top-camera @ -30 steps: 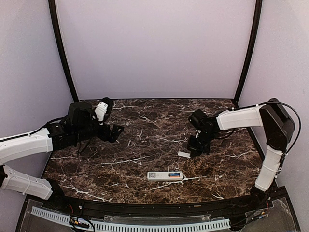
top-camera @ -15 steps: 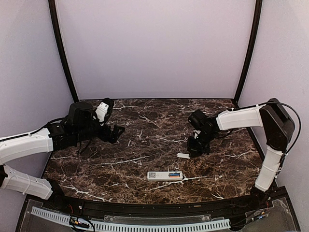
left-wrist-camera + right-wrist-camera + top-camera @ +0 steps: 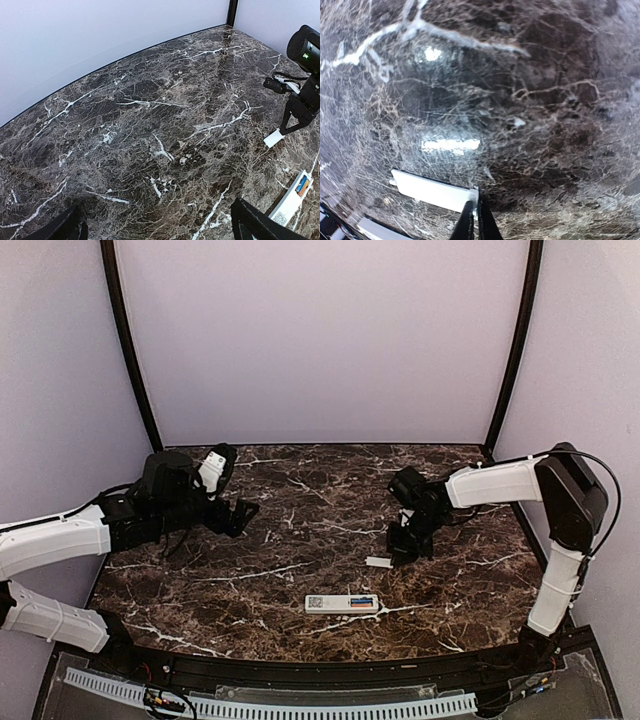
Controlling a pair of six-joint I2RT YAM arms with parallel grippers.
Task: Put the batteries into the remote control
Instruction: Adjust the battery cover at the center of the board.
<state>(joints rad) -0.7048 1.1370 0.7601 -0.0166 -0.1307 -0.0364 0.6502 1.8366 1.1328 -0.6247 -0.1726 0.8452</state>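
- The right gripper (image 3: 476,212) is closed. Its two thin dark fingers (image 3: 466,226) stand almost together, with only a sliver of a gap.
- The tips meet at one end of a small flat pale cover (image 3: 432,192) and touch it. The pictures do not show whether that edge is pinched between them.
- The cover lies on the dark marble table (image 3: 300,540) with its other end pointing away from the gripper.
- From above, the right gripper points down at the table right of centre, and its white arm reaches in from the right side.
- The left gripper (image 3: 240,512) is wide open and holds nothing. In its own wrist view the two fingers (image 3: 65,227) sit at the bottom corners with bare marble between them.
- It hangs above the left part of the table, well apart from every object, and its arm comes in from the left edge.
- The remote (image 3: 342,604) lies flat near the front edge at the middle, its long side along that edge. It is close to the cover but not touching it.
- It is back side up, with a sticker (image 3: 316,603) at its left end.
- The batteries (image 3: 362,602), one blue and one orange, sit side by side in the open compartment at the remote's right end.
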